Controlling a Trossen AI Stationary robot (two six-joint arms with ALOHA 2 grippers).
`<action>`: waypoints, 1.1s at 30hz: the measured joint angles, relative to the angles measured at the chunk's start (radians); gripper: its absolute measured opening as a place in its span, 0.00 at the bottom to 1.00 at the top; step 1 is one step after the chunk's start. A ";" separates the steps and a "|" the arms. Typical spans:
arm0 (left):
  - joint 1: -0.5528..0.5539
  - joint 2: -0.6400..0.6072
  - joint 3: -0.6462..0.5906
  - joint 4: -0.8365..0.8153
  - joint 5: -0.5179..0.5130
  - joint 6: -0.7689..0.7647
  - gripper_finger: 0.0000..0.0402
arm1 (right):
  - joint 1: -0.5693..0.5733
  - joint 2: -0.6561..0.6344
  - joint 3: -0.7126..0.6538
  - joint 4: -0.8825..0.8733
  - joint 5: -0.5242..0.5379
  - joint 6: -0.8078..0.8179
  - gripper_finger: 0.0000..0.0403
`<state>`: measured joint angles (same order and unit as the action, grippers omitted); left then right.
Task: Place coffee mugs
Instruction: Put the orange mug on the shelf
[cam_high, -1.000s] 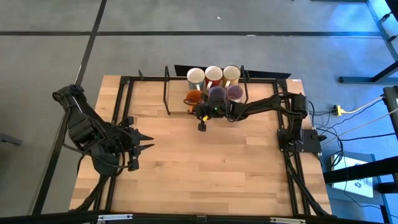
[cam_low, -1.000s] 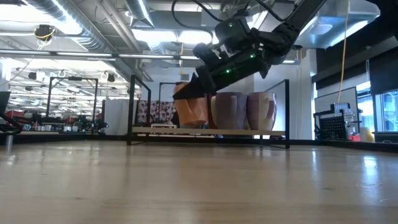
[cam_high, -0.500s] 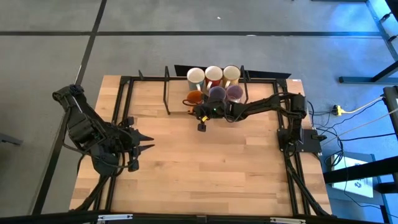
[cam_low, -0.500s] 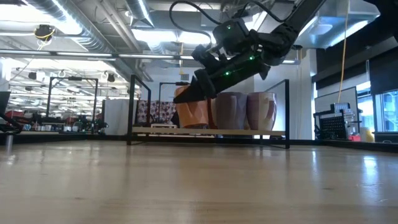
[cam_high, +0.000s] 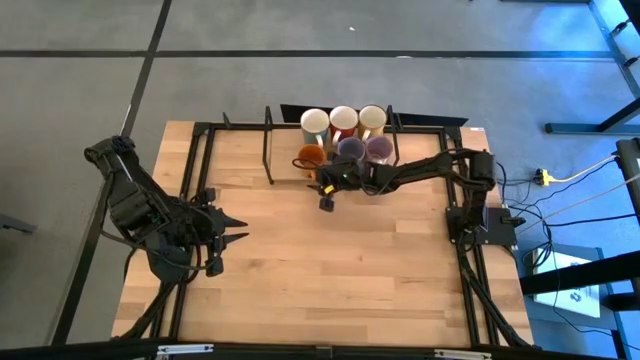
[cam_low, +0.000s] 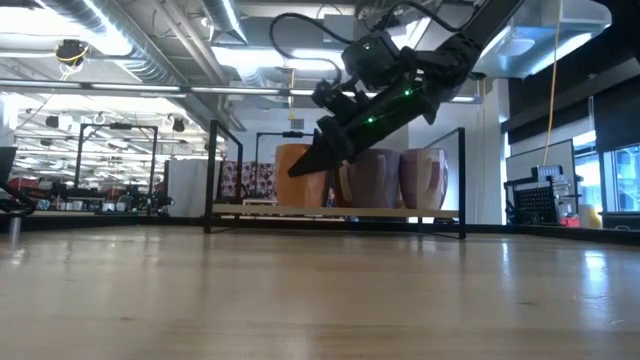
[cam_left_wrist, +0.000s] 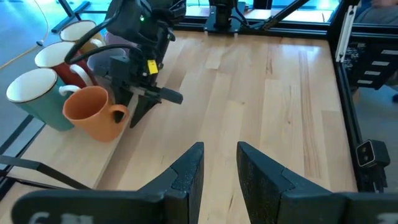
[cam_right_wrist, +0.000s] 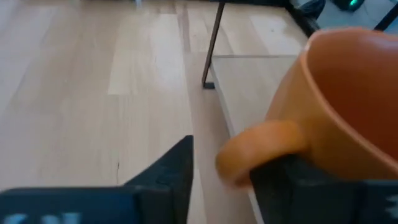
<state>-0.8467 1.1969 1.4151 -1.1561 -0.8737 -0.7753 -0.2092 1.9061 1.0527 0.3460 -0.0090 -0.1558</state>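
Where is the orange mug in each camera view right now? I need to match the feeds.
High view: orange mug at the front-left of the mug cluster, by the right pincer.
Low view: left of centre on the rack, partly behind the right arm.
Left wrist view: left side, handle toward the pincer.
Right wrist view: fills the right side, handle between the fingers.
Shared landmark: the neighbouring purple mug.

Six mugs (cam_high: 343, 137) stand in two rows at the table's (cam_high: 300, 270) far edge.
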 joint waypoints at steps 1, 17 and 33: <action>0.000 0.000 0.000 0.000 0.000 0.000 0.22 | 0.000 -0.003 0.000 -0.013 0.000 -0.001 0.37; 0.000 0.000 0.000 -0.002 0.000 0.001 0.22 | 0.000 -0.145 0.000 -0.175 0.047 0.103 0.44; 0.000 0.000 0.000 -0.003 0.001 0.020 0.22 | 0.073 -0.278 0.080 -0.325 0.097 0.128 0.44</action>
<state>-0.8464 1.1969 1.4155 -1.1590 -0.8730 -0.7555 -0.1361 1.6284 1.1328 0.0207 0.0880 -0.0279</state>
